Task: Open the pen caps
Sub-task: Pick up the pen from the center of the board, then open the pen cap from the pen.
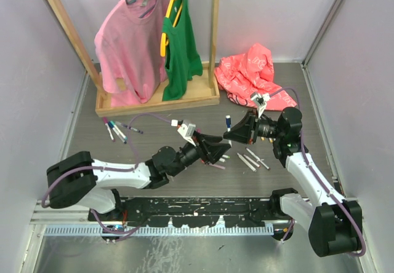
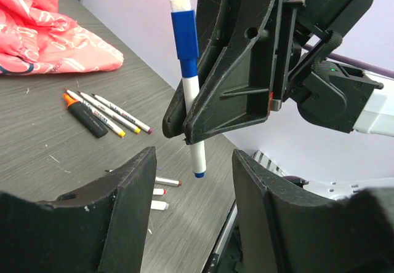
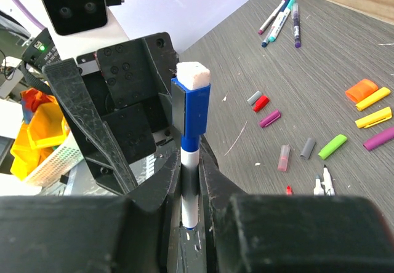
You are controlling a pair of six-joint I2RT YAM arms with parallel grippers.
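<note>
Your left fingers [image 2: 126, 208] stand apart and empty; your right fingers [image 3: 215, 184] are clamped on a pen [image 2: 191, 98].
In your left wrist view the pen stands upright at mid-frame. Its lower end shows between your open fingers and touches neither. The blue cap [image 2: 185, 36] sits on its top end, above the right fingers' grip on the white barrel. In the top view the two grippers meet at centre frame. Loose caps [image 3: 332, 146] lie on the table [image 3: 345, 51] at the right of your right wrist view, with orange, yellow, green, purple and red among them, and other pens [image 3: 280, 18] lie near its top edge. A black highlighter [image 2: 86, 118] lies at the left of your left wrist view, below a pink bag [image 2: 43, 39].
</note>
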